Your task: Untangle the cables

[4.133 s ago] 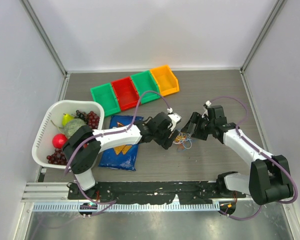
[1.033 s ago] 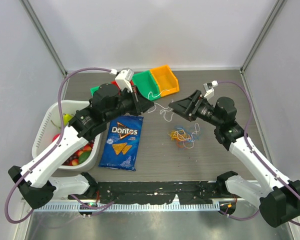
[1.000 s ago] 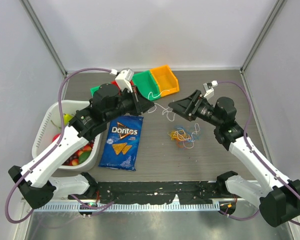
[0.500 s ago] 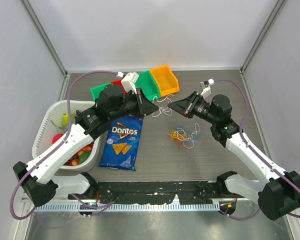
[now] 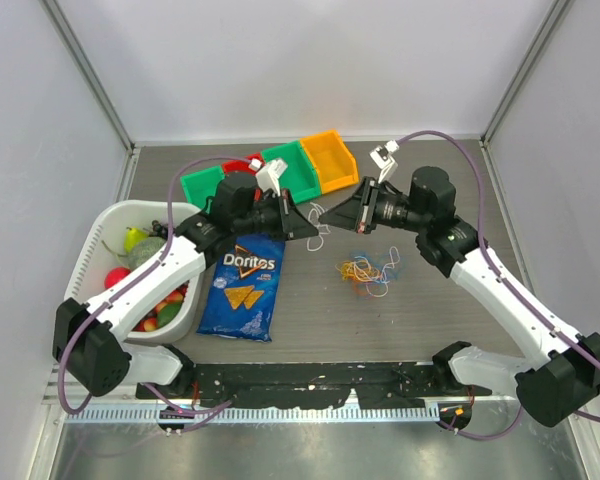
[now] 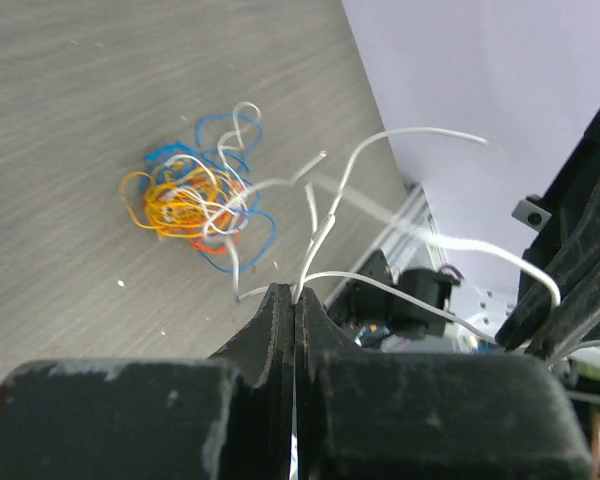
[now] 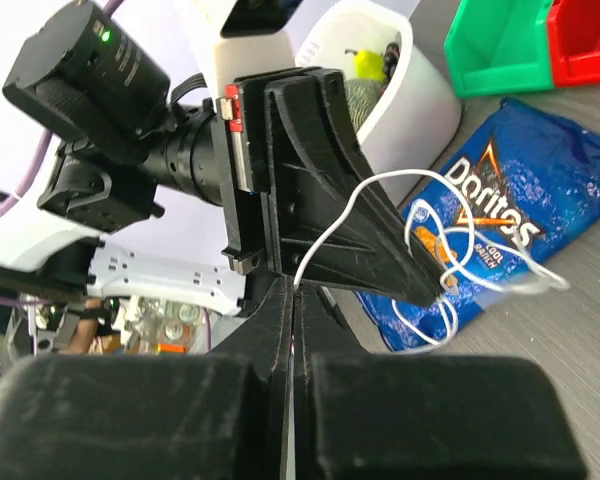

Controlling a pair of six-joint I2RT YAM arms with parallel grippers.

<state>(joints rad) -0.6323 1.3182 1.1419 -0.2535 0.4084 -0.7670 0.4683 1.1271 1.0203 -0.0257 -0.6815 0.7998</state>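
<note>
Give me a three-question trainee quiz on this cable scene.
1. True or false: the left fingers are shut on a white cable.
2. The coloured tangle is: A on the table, B held aloft, C out of view.
3. Fill in: the right fingers pinch a ___ cable.
Key: 1 true; 2 A; 3 white.
</note>
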